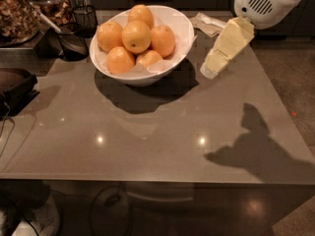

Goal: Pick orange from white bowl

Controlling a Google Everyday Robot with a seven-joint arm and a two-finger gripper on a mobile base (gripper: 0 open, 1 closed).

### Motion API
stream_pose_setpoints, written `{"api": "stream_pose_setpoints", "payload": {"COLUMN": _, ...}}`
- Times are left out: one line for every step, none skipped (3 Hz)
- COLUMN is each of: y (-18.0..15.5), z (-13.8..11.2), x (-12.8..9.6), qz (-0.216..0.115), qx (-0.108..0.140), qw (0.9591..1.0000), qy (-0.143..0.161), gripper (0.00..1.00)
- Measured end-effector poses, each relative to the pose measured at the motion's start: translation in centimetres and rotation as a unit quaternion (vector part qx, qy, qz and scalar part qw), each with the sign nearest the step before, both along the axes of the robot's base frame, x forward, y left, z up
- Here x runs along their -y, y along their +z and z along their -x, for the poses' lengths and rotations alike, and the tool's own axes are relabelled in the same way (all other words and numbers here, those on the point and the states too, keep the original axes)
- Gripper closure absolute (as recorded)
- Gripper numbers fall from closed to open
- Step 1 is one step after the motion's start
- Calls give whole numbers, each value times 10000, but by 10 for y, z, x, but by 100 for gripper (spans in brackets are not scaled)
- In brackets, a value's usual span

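The white bowl [173, 26] stands at the back middle of the grey table and holds several oranges. The topmost orange [136, 36] sits at the centre of the pile, with others around it. My gripper [210, 71] is a cream wedge hanging from the white arm housing [261, 4] at the upper right. It points down and to the left, just right of the bowl's rim and above the table, holding nothing that I can see. Its shadow falls on the table at the front right.
A crumpled napkin [209, 23] lies behind the gripper. A small dark wire basket [86, 16], a black scoop [71, 43] and a jar of dried food [15, 14] stand at the back left. A dark bag [15, 87] lies at the left edge. The table's front edge [147, 181] is near.
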State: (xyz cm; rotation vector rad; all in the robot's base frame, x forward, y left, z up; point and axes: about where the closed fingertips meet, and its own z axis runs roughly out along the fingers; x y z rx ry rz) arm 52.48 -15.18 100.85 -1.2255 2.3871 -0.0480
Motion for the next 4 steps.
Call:
{"api": "stream_pose_setpoints", "payload": {"y": -1, "z": -37, "x": -60, "qz": -16, "qx": -108, "qw": 9998, "qy": -187, "gripper": 0}}
{"api": "stream_pose_setpoints", "payload": {"y": -1, "z": -38, "x": -64, "qz": -16, "qx": -95, "qw": 9998, "qy": -160, "gripper": 0}}
{"api": "stream_pose_setpoints", "payload": {"y": 4, "z": -39, "x": -80, "qz": -160, "qx": 53, "qw": 9996, "qy": 223, "gripper": 0}}
{"api": "stream_pose_setpoints", "payload": {"y": 17, "z": -77, "x": -132, "qz": -254, "qx": 55, "qw": 9981, "qy": 565, "gripper": 0}}
